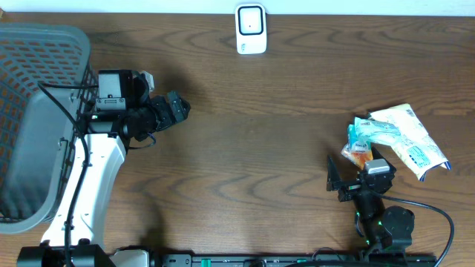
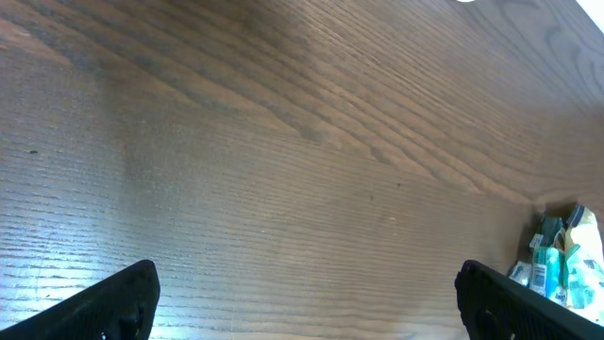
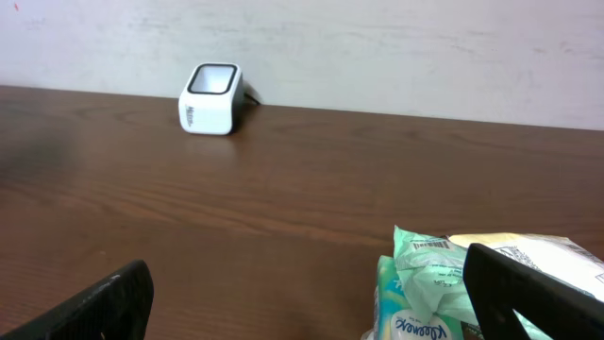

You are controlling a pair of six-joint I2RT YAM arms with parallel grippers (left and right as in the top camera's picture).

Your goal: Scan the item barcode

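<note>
The items lie in a small pile at the table's right: a teal tissue pack (image 1: 371,133) and a white-and-yellow bag (image 1: 412,141). My right gripper (image 1: 358,169) sits just in front of the pile, open, its right finger against the pack's near side. In the right wrist view the right gripper (image 3: 307,279) holds nothing, and the tissue pack (image 3: 425,283) shows a printed barcode (image 3: 431,246) on top. A white barcode scanner (image 1: 251,28) stands at the far edge, centre. My left gripper (image 1: 178,107) hovers open at the left, empty (image 2: 307,283).
A grey mesh basket (image 1: 37,119) fills the far left, beside the left arm. The scanner (image 3: 210,98) stands against the white wall. The pile (image 2: 557,264) shows at the right edge of the left wrist view.
</note>
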